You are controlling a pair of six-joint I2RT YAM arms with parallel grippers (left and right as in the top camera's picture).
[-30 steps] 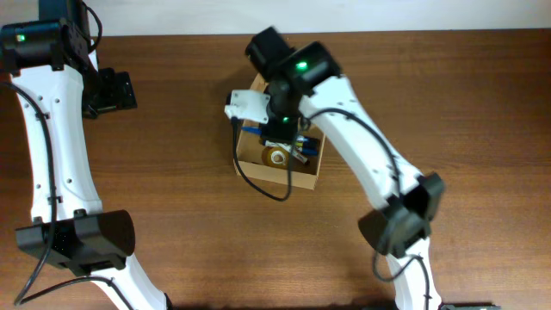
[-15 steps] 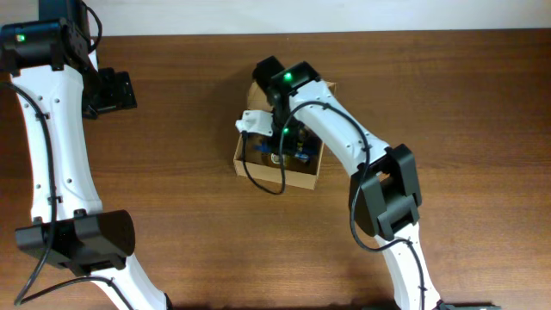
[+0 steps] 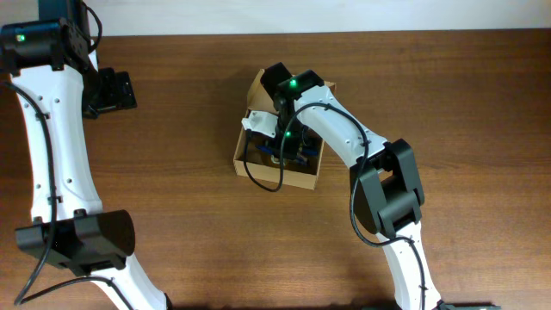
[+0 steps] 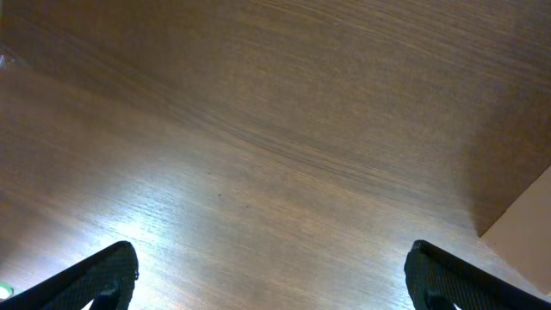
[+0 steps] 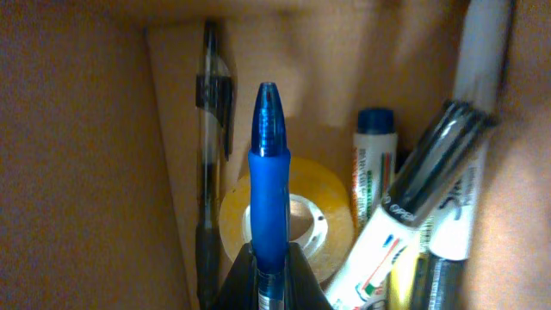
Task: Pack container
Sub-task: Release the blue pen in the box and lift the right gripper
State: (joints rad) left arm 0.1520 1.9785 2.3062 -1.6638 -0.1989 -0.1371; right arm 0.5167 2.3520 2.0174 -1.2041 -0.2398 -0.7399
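The container [image 3: 301, 178] is a small tan cardboard box at the table's middle, its flap lid [image 3: 259, 89] raised at the back. My right gripper [image 5: 272, 277] is down inside it, shut and empty by a blue pen [image 5: 269, 185] that points ahead over a roll of clear tape [image 5: 323, 215]. A black pen [image 5: 209, 155] lies along the left wall [image 5: 77, 164], and markers [image 5: 405, 215] lie on the right. In the overhead view the right arm [image 3: 297, 99] covers most of the box. My left gripper [image 4: 271, 280] is open and empty over bare table at the far left.
The left arm [image 3: 47, 129] runs along the left edge of the wooden table [image 3: 172, 207]. The right arm's elbow [image 3: 385, 194] sits right of the box. A pale wall edge [image 4: 525, 224] shows in the left wrist view.
The right arm has swung left and lowered its gripper deeper into the box. The left arm has not moved.
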